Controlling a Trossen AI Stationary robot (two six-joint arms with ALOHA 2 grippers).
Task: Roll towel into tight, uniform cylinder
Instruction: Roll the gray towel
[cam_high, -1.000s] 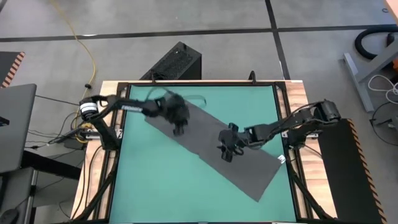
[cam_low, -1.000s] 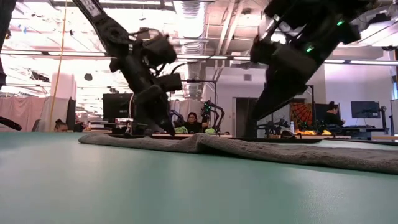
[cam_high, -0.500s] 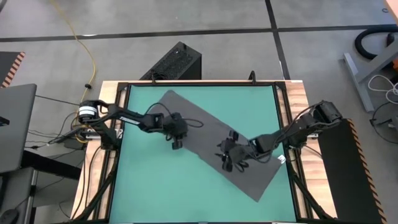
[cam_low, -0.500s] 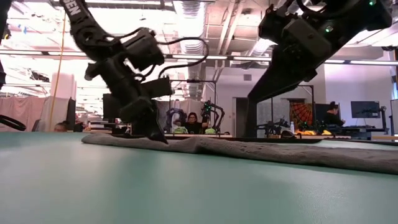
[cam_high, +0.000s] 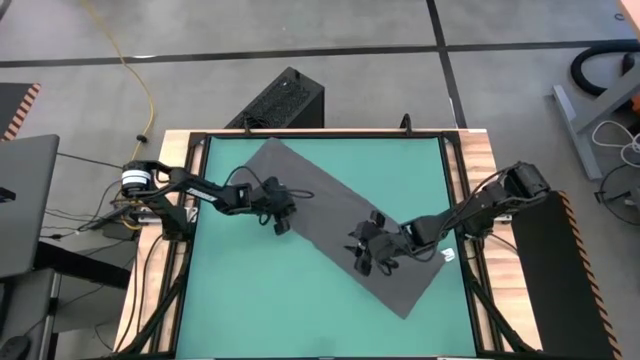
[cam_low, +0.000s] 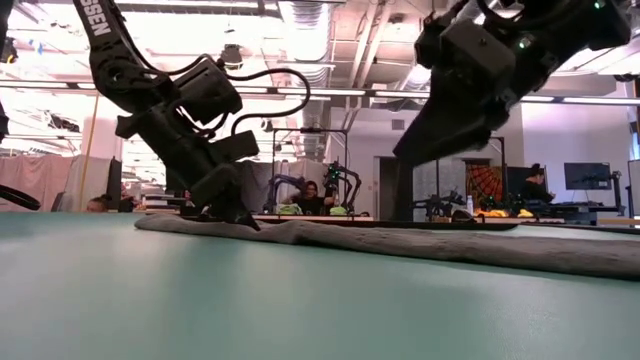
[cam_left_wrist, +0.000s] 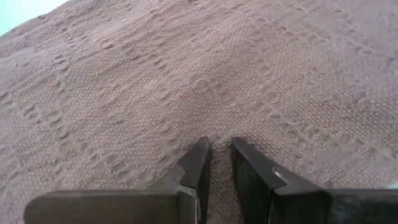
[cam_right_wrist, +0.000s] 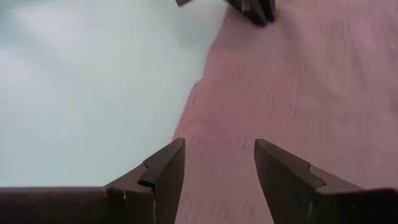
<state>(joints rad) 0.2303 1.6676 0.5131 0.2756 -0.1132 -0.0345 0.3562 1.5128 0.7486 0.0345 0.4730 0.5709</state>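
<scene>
Since a second ago my left gripper (cam_high: 280, 224) has dropped low and slid toward nine o'clock along the towel (cam_high: 330, 215), and the cloth has shifted a little with it. Its fingers (cam_left_wrist: 198, 163) are nearly closed, a thin gap between them, tips pressed into the weave near the towel's long edge; I cannot say that any fabric is pinched. My right gripper (cam_high: 368, 262) hovers just over the other half with fingers (cam_right_wrist: 163, 168) about half open, holding nothing, straddling the cloth's long edge with green table (cam_high: 240, 290) to one side. The towel lies flat and unrolled, a dark strip running from about eleven o'clock to about five o'clock across the table, its white tag (cam_high: 449, 255) toward four o'clock. My worry is that no fold is started: if my left tips only drag the surface, the cloth will bunch or skate instead of turning over, and with my two hands at different points the roll could begin crooked and come out loose.
</scene>
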